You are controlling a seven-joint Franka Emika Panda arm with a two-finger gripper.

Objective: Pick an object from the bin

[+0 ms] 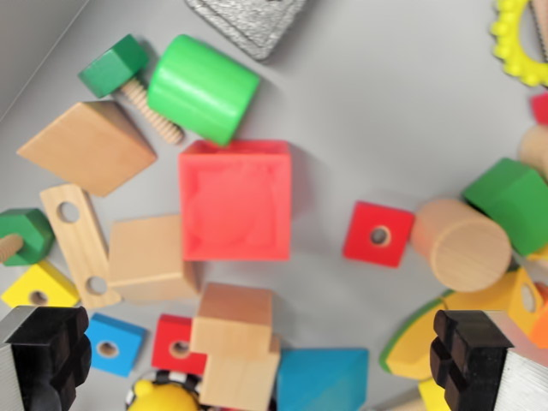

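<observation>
I look straight down into a grey bin (pixel 385 103) strewn with toy blocks. A large red square block (pixel 235 200) lies near the middle, with a green cylinder (pixel 203 87) just above it. My gripper (pixel 257 364) is open, its black fingertips (pixel 50 351) at the bottom left and bottom right corners, spread wide. Between them lie plain wooden blocks (pixel 235 342), a blue wedge (pixel 322 378) and a small red holed block (pixel 176 342). Nothing is held.
A wooden cylinder (pixel 461 244), small red holed cube (pixel 378 234) and green block (pixel 512 201) lie right. A green-headed wooden bolt (pixel 128 81), wooden wedge (pixel 88 145) and holed wooden plank (pixel 79 244) lie left. A grey triangle (pixel 248 21) is at the top, a yellow ring (pixel 518 43) top right.
</observation>
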